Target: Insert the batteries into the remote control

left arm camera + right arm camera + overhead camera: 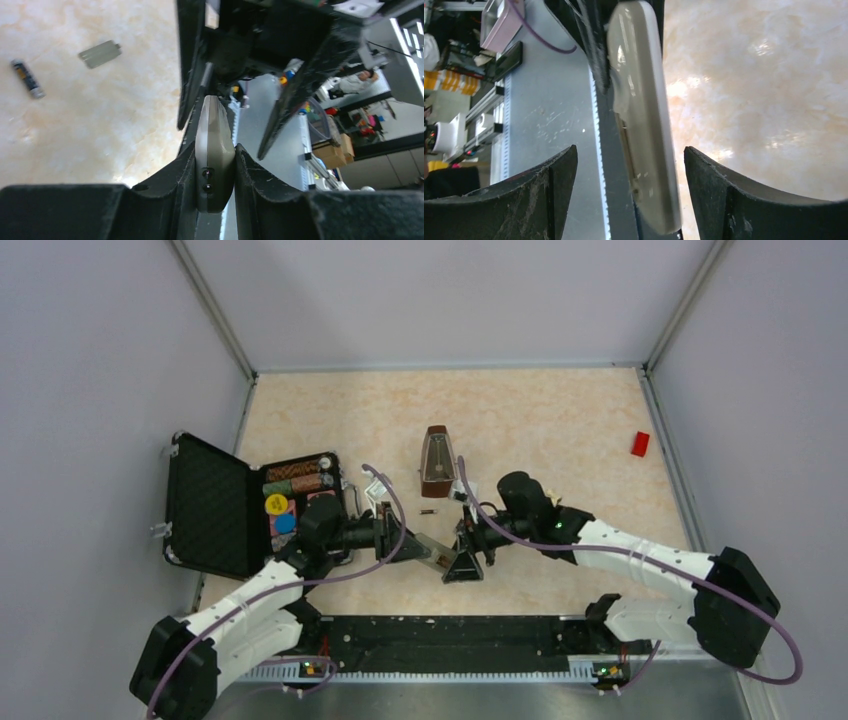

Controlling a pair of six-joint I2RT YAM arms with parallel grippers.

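Pale marbled table [560, 420] fills your top view, closed in by grey walls [90, 360] on three sides. At 9 o'clock an open black case [215, 505] lies flat, its tray packed with coloured rolls and discs.

Your two arms meet just below the centre. The left claw [215, 165] is clamped tight on the remote control [214, 135]. It holds the handset edge-on between both pads and lifted off the surface, as the left wrist view shows. The right claw [629, 150] is spread wide around the other end of the handset. In the right wrist view each finger [544, 200] stands apart from the handset, with bare gaps on both sides.

A brown metronome [436, 462] stands upright just toward 12 o'clock from the claws.

At 10 o'clock in the left wrist view a small flat grey cover [100, 53] lies on the table. One battery [27, 78] lies on its side near it, toward 9 o'clock. In the top view that battery sits just at 6 o'clock of the metronome, between it and the claws. You cannot make out a second battery in any view.

A small red block [640, 444] sits well apart at 2 o'clock, near the right wall.
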